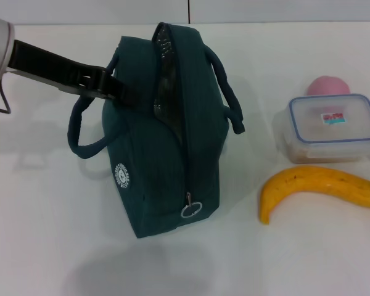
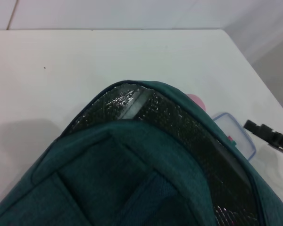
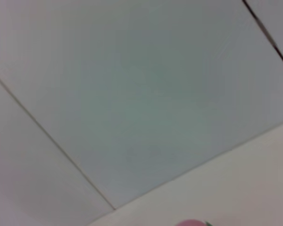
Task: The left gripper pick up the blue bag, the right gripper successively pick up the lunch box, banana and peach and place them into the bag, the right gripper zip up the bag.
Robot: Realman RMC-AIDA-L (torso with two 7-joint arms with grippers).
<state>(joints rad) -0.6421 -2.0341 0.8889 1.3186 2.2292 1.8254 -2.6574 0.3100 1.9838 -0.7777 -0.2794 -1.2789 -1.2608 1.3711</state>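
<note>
From the head view, the dark teal fabric bag [image 1: 172, 135] stands upright on the white table [image 1: 49, 234], its zip open along the top and the ring pull [image 1: 191, 210] hanging at the near end. The left gripper [image 1: 114, 89] reaches in from the bag's left and its black fingers are clamped on the bag's left side near the handle [image 1: 86, 132]. Right of the bag lie the clear rectangular lunch box with a blue-rimmed lid [image 1: 333, 126], the yellow banana [image 1: 320, 188] nearer than the box, and the pink peach [image 1: 328, 85] behind the box.

The head and left wrist views look into the bag's mouth: silver foil lining [image 2: 146, 108] shows, with nothing discernible inside.

The right wrist view shows mostly wall; the right gripper's fingers show at the right edge of the left wrist view.
</note>
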